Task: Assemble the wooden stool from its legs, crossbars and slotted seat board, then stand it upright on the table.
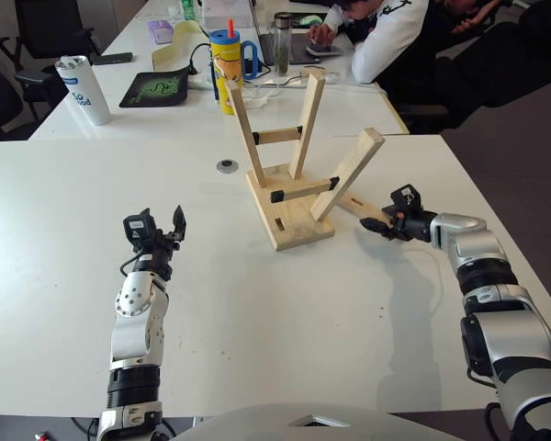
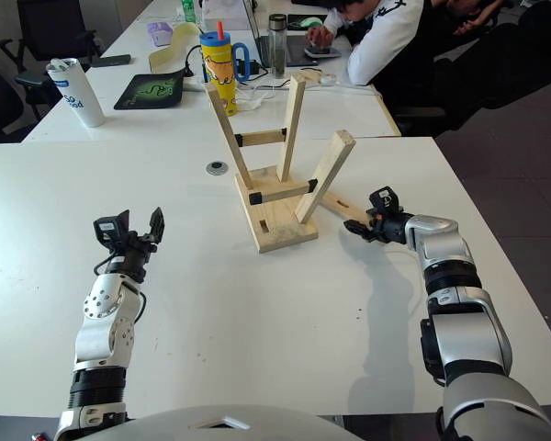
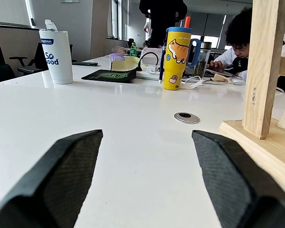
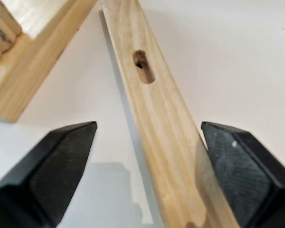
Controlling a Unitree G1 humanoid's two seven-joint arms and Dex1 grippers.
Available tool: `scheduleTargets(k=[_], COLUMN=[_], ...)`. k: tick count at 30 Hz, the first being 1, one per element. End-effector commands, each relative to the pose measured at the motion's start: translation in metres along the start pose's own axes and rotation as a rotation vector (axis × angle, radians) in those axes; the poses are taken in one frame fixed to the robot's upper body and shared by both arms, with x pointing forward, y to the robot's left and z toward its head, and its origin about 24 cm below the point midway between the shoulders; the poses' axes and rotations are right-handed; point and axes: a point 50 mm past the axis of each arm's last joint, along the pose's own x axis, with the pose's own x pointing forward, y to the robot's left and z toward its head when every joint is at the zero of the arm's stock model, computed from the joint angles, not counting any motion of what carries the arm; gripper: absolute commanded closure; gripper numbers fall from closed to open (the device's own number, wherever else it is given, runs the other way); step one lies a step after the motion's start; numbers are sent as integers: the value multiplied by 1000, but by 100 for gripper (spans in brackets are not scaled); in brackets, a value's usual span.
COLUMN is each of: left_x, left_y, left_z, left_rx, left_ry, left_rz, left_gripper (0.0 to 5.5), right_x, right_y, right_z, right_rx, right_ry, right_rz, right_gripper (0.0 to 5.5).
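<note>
White worktop (image 1: 257,312) nearest, carrying everything. On its left side, the left gripper (image 1: 156,228) low over the bare surface, fingers (image 3: 61,180) spread wide, pinching nothing, well apart from the stool parts.

On the right side, the right gripper (image 1: 384,223) down at the near end of a loose leg (image 1: 356,205), fingers (image 4: 52,166) spread to either side of that pale wooden strip, not pressed onto it. Loose leg flat on the worktop, an oval slot in its upper face, far end just beside the seat board (image 1: 294,219).

Seat board flat on the worktop near the middle, a little farther off than both grippers, one small rectangular slot open near its front-left corner. Standing up from it, three fitted legs: a tilted leg (image 1: 351,171) leaning out to the right, then a back-left leg (image 1: 247,129) and a back-right leg (image 1: 308,124), splaying apart towards the top. Low down, a lower crossbar (image 1: 303,191) with black ends, meeting the tilted leg; higher, an upper crossbar (image 1: 277,136) between the two back legs.

Just left of the board's far end, a round grommet (image 1: 227,166) set into the worktop. Farther still, on the next table, a yellow tumbler (image 1: 225,69), a black mat (image 1: 156,89) and a white cup (image 1: 83,89).
</note>
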Motion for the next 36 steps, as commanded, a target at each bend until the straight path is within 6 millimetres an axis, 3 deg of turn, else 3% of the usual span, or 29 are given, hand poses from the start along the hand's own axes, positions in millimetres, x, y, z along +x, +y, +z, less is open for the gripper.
scheduleTargets(k=[1, 6, 15, 20, 28, 32, 36], left_x=[3, 3, 6, 8, 13, 21, 29], left_y=[-1, -1, -3, -3, -4, -6, -18], left_z=[1, 1, 2, 4, 10, 33, 72], left_rx=[12, 14, 14, 15, 14, 13, -40], left_ry=[1, 1, -4, -11, -32, -110, -224], left_rz=[-15, -12, -24, -28, -34, -50, -112], left_gripper=[201, 201, 201, 201, 201, 201, 201], right_x=[4, 7, 9, 7, -9, -43, -76], right_y=[-4, -3, 6, 1, -21, -34, -14], right_z=[0, 0, -1, 14, 59, 124, 186], right_rx=[-23, 0, 100, 149, 179, 151, 23], right_ry=[30, 29, 23, -100, -388, -725, -1016], right_rz=[-31, -6, 86, 42, -144, -209, -52], right_gripper=[140, 140, 282, 341, 341, 341, 341])
